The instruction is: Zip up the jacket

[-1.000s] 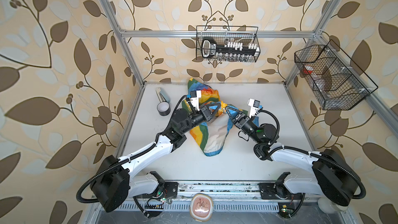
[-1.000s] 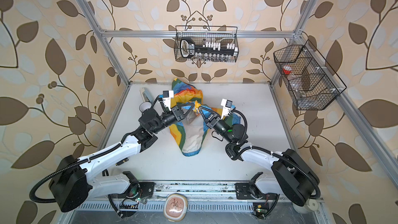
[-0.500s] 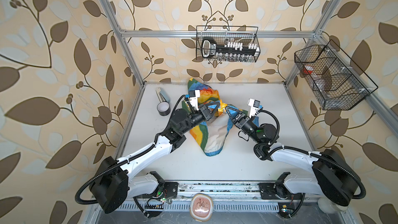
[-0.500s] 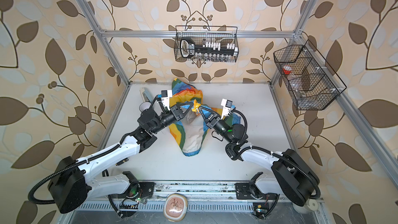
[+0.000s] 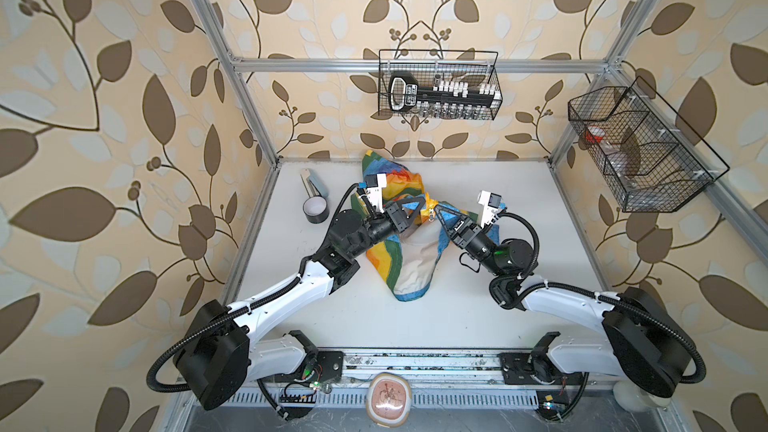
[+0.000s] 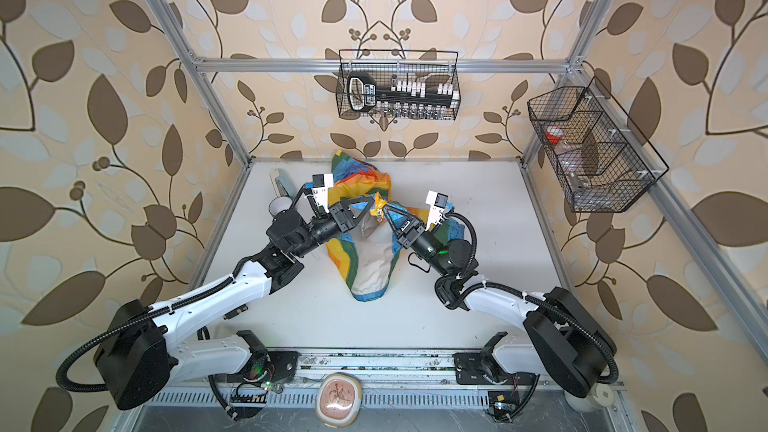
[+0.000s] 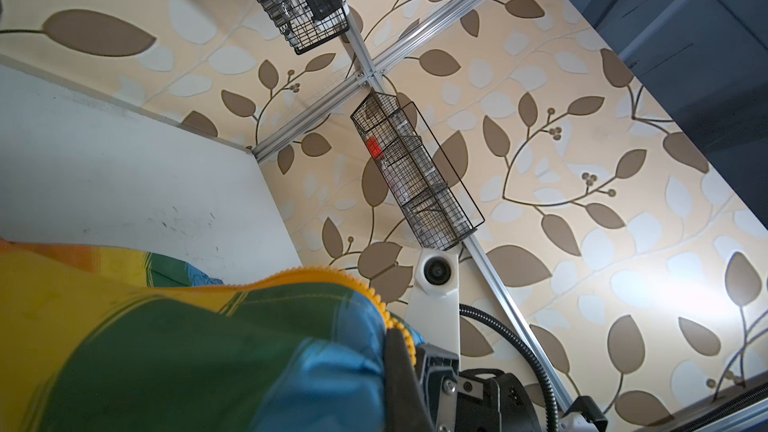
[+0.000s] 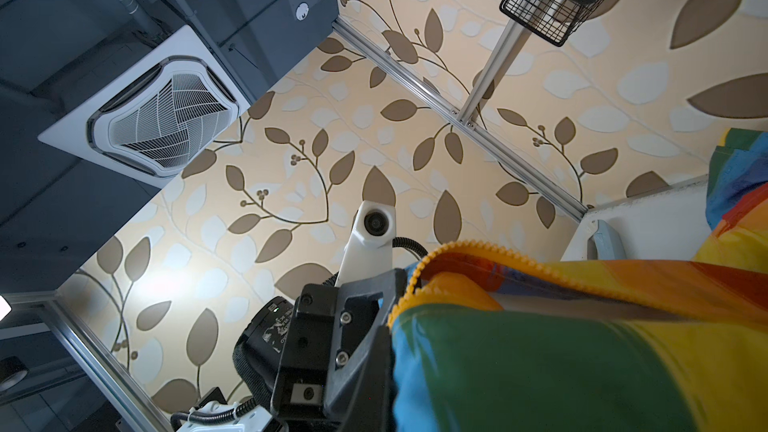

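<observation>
Each wrist view is filled in one lower corner by bunched cloth close to the lens, so neither shows its own fingers. What they do show is the opposite arm's black pincer pressed into the fold beside a curling line of orange zipper teeth [image 7: 320, 273]. In both top views the left pincer [image 5: 423, 206] and the right pincer [image 5: 437, 213] meet almost tip to tip. Each is closed tight on an edge of the jacket [image 5: 415, 259], and the exact spot each one grips is buried in the gathered fabric. A tiny grey piece [image 6: 379, 214] hangs between the tips, too small to name with any certainty. The wire basket [image 5: 438, 85] on the back wall holds a black rack with rows of white and metallic pieces. The side basket [image 5: 640, 151] on the right wall is split into compartments. A red-topped item sits in the farthest one, and pale, clear shapes in the others blur behind the mesh. The jacket sits on the middle of the white worktop [image 5: 498, 309], its far end bunched up against the back wall and its near end tapering to a point towards the arm bases. It is thin and crumpled, in blocks of red, orange, yellow, green and blue. Below the pincers its front lies open on a broad patch of white lining. To its left, well apart, are a dark roll of tape [image 5: 316, 213] and a flat grey-blue object [image 5: 315, 184] that is hard to identify.
</observation>
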Motion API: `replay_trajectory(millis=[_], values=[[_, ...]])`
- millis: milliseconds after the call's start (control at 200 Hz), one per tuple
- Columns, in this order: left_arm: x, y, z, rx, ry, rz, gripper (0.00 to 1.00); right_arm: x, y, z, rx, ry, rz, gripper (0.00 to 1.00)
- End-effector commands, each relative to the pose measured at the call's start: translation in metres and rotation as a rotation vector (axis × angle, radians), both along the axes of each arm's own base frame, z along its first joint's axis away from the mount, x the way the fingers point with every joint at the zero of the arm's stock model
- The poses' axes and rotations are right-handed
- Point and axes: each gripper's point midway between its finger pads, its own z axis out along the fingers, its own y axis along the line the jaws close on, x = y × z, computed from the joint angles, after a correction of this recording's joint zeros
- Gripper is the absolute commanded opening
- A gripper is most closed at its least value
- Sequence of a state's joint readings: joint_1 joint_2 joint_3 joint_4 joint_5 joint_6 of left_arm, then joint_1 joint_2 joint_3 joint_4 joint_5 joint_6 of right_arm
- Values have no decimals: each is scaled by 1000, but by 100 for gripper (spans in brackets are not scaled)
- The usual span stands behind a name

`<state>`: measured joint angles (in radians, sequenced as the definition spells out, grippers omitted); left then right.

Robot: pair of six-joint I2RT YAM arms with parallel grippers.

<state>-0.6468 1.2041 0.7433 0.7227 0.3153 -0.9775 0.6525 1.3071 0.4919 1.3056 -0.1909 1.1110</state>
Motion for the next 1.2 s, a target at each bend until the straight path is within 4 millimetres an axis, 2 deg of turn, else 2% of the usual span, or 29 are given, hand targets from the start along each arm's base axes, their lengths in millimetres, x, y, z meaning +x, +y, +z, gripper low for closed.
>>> replay_trajectory(millis=[0, 1195], values=[[-10, 1, 32, -62, -91, -33, 0, -5, -2, 17, 50, -47, 4, 0], [-12, 3, 17, -25, -64, -33, 0, -5, -7, 24, 54, -56, -15, 0]])
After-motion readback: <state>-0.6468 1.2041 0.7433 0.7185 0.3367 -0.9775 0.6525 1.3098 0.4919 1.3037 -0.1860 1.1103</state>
